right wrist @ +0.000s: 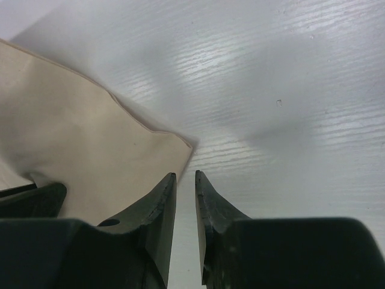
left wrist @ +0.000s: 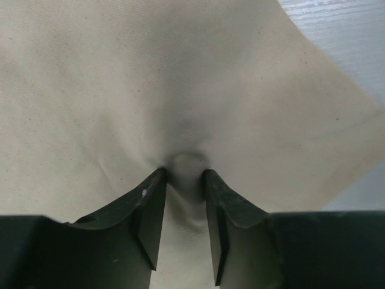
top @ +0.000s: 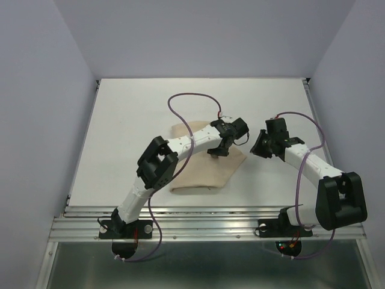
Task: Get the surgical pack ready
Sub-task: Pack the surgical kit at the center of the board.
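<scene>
The surgical pack shows only as a folded beige cloth point(top: 198, 174) lying on the white table point(top: 144, 108). My left gripper point(top: 215, 152) points down on the cloth's right part. In the left wrist view its fingertips press into the cloth point(left wrist: 120, 90), and the left gripper point(left wrist: 184, 173) stands partly open with a small pucker of cloth bunched between the tips. My right gripper point(top: 260, 146) hovers just right of the cloth. In the right wrist view the right gripper point(right wrist: 185, 174) has its jaws a narrow gap apart over bare table, beside the cloth's corner point(right wrist: 180, 144), nothing between them.
White walls close the table in at the back and both sides. A metal rail point(top: 204, 220) with the arm bases runs along the near edge. Purple cables point(top: 186, 99) loop above both arms.
</scene>
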You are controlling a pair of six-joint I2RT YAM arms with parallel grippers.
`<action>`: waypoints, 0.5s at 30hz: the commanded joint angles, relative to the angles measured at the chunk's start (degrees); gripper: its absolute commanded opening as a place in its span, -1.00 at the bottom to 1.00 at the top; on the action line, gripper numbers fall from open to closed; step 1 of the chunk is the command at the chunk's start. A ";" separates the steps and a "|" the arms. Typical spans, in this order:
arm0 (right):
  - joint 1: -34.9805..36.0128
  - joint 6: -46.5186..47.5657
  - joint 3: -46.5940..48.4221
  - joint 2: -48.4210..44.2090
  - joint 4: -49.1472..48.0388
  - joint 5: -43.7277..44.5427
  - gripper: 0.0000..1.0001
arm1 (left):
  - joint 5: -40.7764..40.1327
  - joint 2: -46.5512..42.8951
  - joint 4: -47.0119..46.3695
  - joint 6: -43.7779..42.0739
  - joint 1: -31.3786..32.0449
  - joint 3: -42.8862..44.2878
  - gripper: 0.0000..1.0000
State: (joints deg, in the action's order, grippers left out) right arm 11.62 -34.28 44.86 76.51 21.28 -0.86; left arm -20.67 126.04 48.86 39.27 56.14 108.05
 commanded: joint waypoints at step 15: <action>0.16 0.45 -2.58 -1.89 -1.76 -5.37 -0.47 | -0.08 6.15 -2.28 -1.29 0.37 0.76 -0.74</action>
State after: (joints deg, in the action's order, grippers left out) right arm 11.62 -34.06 42.87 76.49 21.58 -3.88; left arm -22.48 128.62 50.15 39.05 56.53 110.83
